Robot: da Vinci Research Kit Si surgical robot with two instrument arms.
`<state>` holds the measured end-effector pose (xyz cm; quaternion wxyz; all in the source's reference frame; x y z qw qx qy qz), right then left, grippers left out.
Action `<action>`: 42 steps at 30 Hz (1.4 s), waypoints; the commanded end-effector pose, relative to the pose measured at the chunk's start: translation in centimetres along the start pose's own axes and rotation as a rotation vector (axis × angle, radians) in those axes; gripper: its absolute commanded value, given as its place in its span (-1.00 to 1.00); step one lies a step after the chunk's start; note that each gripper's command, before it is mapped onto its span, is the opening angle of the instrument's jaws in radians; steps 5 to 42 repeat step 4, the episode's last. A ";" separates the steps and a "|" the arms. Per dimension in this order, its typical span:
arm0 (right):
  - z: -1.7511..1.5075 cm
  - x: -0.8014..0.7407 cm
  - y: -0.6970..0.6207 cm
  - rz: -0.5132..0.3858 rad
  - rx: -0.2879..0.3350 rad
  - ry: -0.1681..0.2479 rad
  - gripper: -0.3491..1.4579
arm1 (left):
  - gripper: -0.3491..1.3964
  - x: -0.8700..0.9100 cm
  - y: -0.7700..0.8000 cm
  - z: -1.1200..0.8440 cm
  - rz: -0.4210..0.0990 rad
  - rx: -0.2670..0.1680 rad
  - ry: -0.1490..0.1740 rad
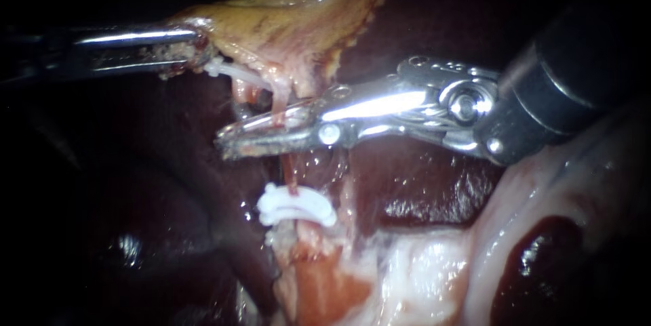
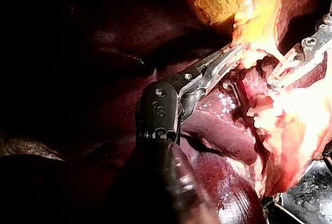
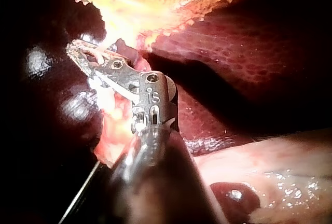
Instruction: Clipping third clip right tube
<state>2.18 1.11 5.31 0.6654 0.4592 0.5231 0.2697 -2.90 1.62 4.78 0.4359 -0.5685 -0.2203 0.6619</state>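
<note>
My left instrument (image 1: pixel 195 51) comes in from the left, its jaws shut on the lower edge of the yellowish gallbladder (image 1: pixel 291 21), holding it up. Two thin strands hang from that edge. My right instrument (image 1: pixel 271 133) lies across the right tube (image 1: pixel 278 99), its long jaws closed narrowly on it from both sides. Below the jaws, two white clips (image 1: pixel 295 205) sit side by side on the same tube. In the right wrist view a pale strand shows between the jaws (image 3: pixel 85 53). In the left wrist view the left jaws (image 2: pixel 231 57) bite the gallbladder's edge.
Dark red liver (image 1: pixel 407 184) lies behind and below the tubes. Pale fatty tissue (image 1: pixel 420 265) spreads beneath the clips, with a dark red pool (image 1: pixel 536 258) at the right. A white clip (image 1: pixel 224 68) lies by the left jaws' tip.
</note>
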 end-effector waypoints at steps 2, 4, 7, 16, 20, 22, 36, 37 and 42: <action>0.01 0.00 0.00 -0.001 -0.001 0.000 -1.00 | -1.00 0.00 0.00 0.00 0.000 0.000 0.000; 0.01 0.00 0.00 0.005 -0.001 0.001 -1.00 | -1.00 0.00 0.00 0.00 0.000 0.000 0.000; 0.01 0.00 0.00 0.005 -0.001 0.001 -1.00 | -1.00 0.00 0.00 0.00 0.000 0.000 0.000; 0.01 0.00 0.00 0.005 -0.001 0.001 -1.00 | -1.00 0.00 0.00 0.00 0.000 0.000 0.000; 0.01 0.00 0.00 0.005 -0.001 0.001 -1.00 | -1.00 0.00 0.00 0.00 0.000 0.000 0.000; 0.01 0.00 0.00 0.005 -0.001 0.001 -1.00 | -1.00 0.00 0.00 0.00 0.000 0.000 0.000; 0.01 0.00 0.00 0.005 -0.001 0.001 -1.00 | -1.00 0.00 0.00 0.00 0.000 0.000 0.000; 0.01 0.00 0.00 0.005 -0.001 0.001 -1.00 | -1.00 0.00 0.00 0.00 0.000 0.000 0.000; 0.01 0.00 0.00 0.005 -0.001 0.001 -1.00 | -1.00 0.00 0.00 0.00 0.000 0.000 0.000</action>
